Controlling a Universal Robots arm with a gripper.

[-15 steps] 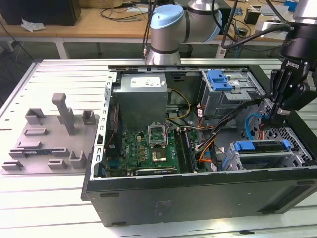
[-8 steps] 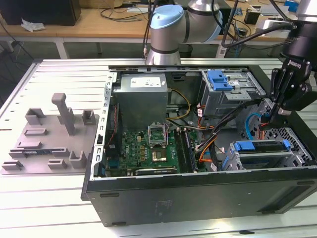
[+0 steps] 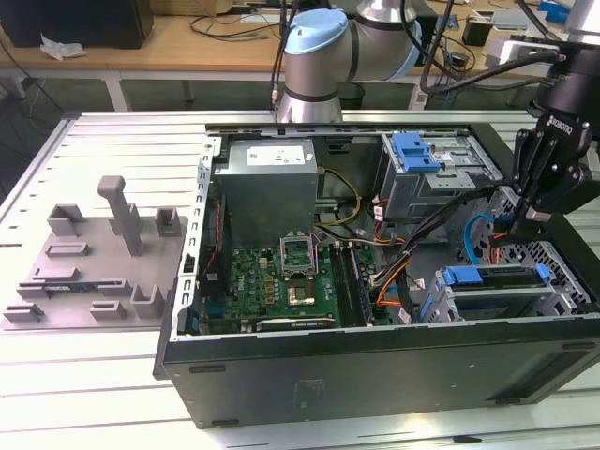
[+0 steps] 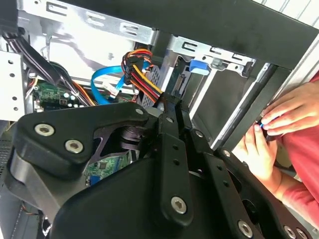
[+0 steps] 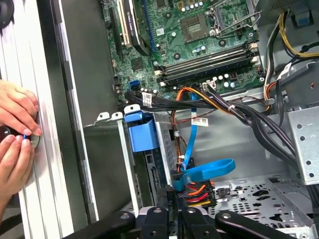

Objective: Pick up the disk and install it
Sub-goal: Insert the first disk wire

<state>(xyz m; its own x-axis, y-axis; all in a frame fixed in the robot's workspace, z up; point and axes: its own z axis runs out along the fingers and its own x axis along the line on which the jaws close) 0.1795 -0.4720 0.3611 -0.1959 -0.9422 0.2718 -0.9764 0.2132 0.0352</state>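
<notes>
While two blue carriers (image 3: 417,150) sit in the one open case (image 3: 375,375), the hand (image 3: 517,230) hangs pinched narrow by the cables (image 4: 142,74).

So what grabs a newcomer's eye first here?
The open computer case with its green motherboard sits mid-table in the exterior view. The black gripper hangs by the drive cage at that view's right, and a person's hands sit just outside the case's wall in the first wrist view.

Legible text: "ROBOTIQ" on the gripper — print on the power supply label (image 3: 278,156) too small
</notes>
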